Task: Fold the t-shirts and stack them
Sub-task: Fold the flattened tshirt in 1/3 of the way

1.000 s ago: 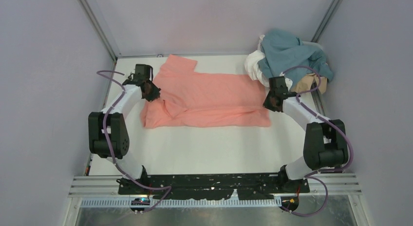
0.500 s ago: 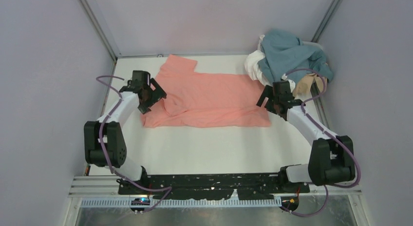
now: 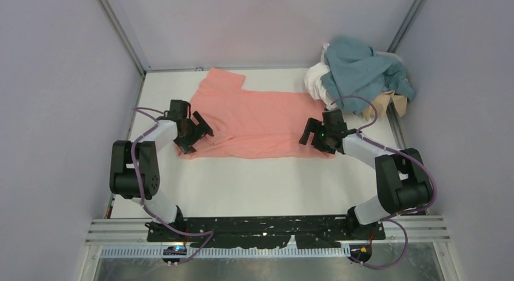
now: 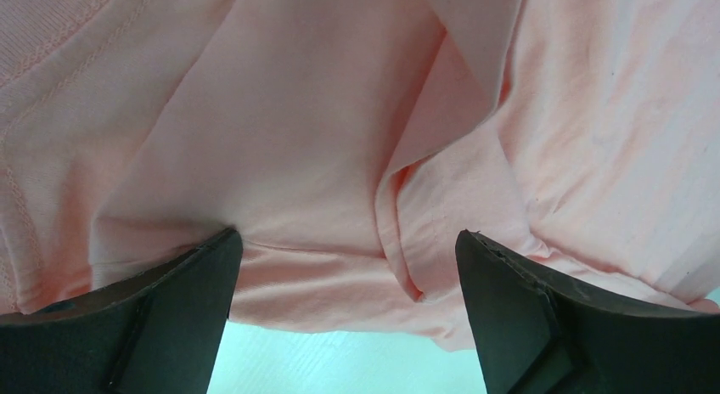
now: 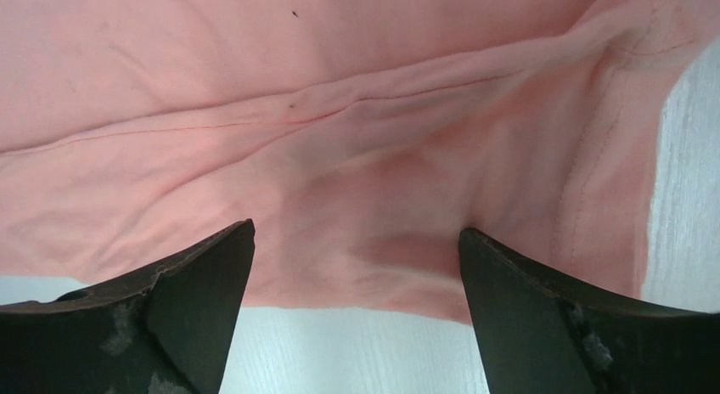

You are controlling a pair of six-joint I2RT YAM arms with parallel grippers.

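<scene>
Salmon-pink t-shirt [image 3: 260, 120] seen spread mid-table. Left gripper [image 4: 349, 234] and right gripper [image 5: 357, 229] found wide open over near edge, nothing gripped. Risk judged: only top layer pinched, fold dragged crooked.

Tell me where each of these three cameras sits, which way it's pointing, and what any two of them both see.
Top external: fixed above and behind the arm bases, looking down on the table; both arms, left pincer and right pincer show.
Left wrist: on the left arm, facing past its open fingers onto the salmon-pink shirt.
Right wrist: on the right arm, past its open fingers onto the shirt's other end.
Shared: all three see that shirt.
</scene>
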